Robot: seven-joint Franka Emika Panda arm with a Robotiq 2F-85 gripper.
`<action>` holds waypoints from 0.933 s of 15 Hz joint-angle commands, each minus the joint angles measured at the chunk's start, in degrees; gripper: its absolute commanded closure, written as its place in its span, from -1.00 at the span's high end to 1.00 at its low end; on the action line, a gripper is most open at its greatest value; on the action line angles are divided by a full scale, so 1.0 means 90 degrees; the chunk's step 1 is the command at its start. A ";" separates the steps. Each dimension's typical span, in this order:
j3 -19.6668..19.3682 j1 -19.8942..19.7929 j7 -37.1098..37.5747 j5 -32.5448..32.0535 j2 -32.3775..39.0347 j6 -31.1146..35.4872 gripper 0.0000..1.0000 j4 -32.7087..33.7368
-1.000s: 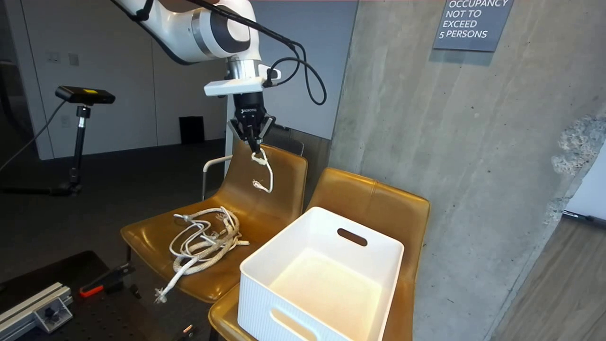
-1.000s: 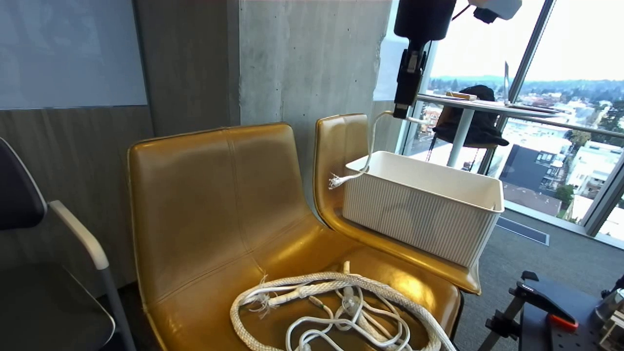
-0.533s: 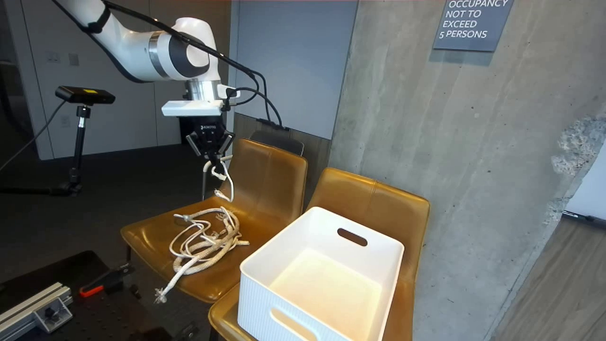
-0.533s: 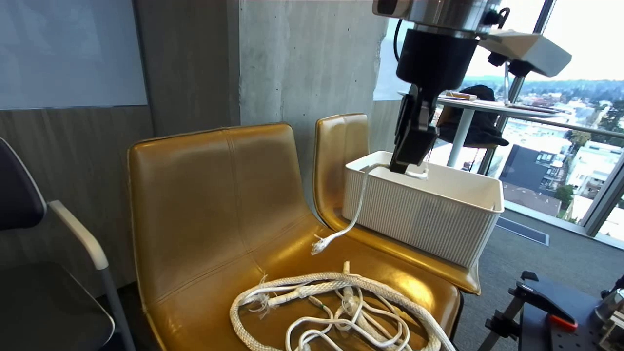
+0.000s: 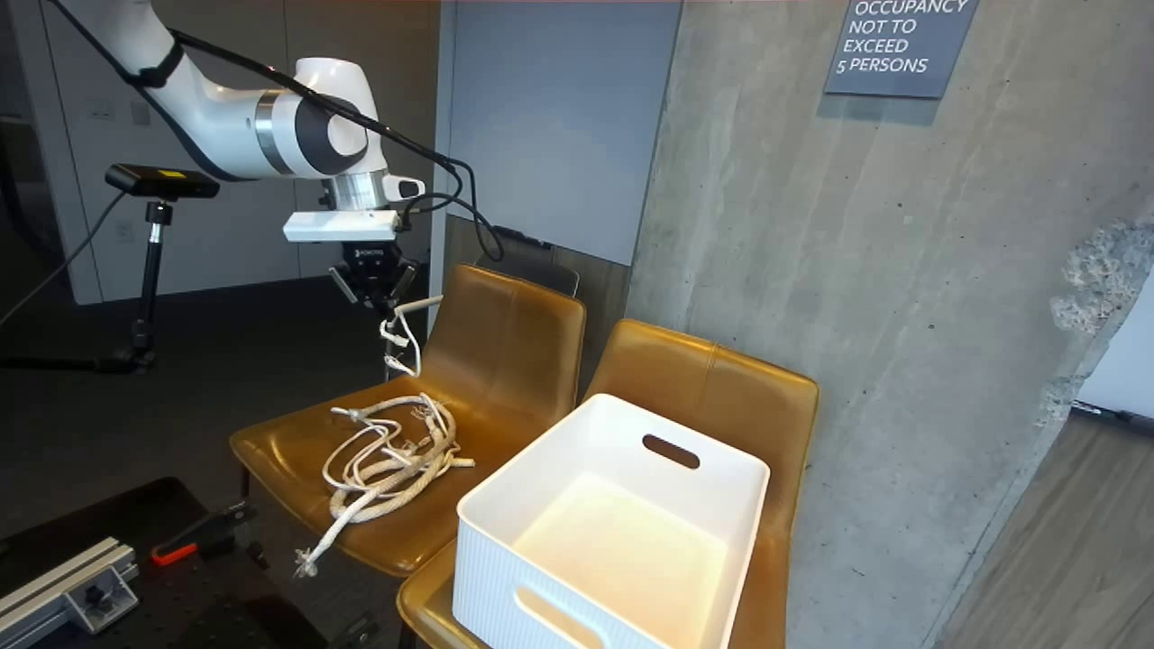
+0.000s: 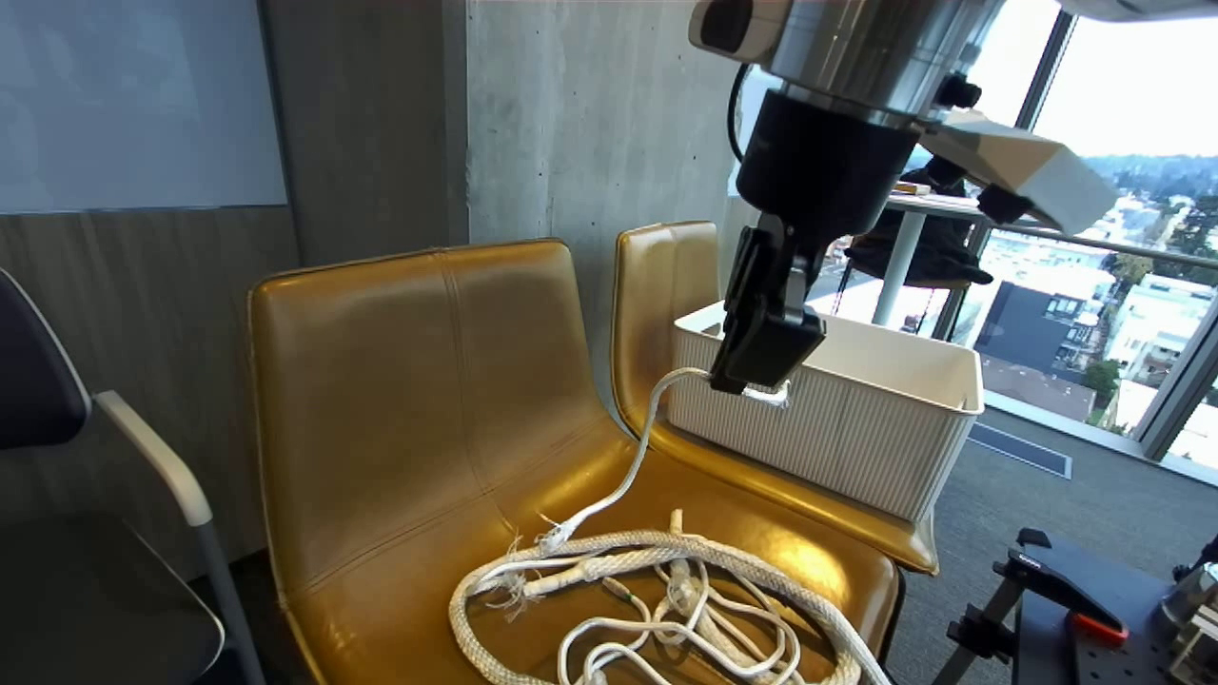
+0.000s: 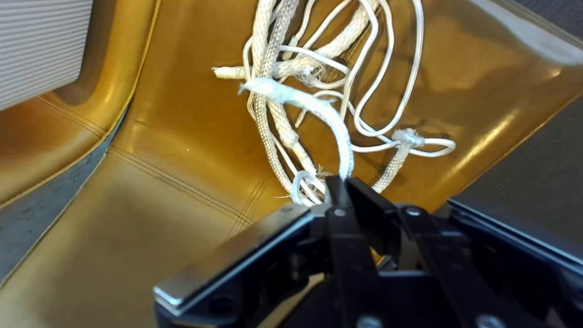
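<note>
Wall sign (image 5: 902,41) cropped at top, bin (image 7: 41,50) cropped in wrist view, short rope (image 7: 321,109) partly hidden between the jaws

Light: daylight, admitted through a tall window (image 6: 1156,90), its upper part overexposed to white. Glare: cast on the chair seat (image 6: 761,518) near its front corner in an exterior view; streaked along its side edge in the wrist view. Floor (image 5: 261,347): sunk in near-black. Rope (image 7: 334,120) held in the gripper (image 7: 344,182): bleached bluish white; gripper slightly blurred. Coiled ropes (image 7: 260,114): sharply rendered, faintly shadowed.
</note>
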 commanded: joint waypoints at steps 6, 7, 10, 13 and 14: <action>-0.0211 -0.0208 -0.0190 0.0023 0.0985 -0.0035 0.22 0.1300; -0.0227 -0.0226 -0.0200 0.0031 0.1132 -0.0047 0.39 0.1500; -0.0257 -0.0339 -0.0326 0.0232 0.1573 -0.0364 0.81 0.2161; -0.0300 -0.0296 -0.0151 0.0087 0.1454 -0.0141 0.75 0.1893; -0.0303 -0.0309 -0.0162 0.0091 0.1515 -0.0153 0.81 0.1963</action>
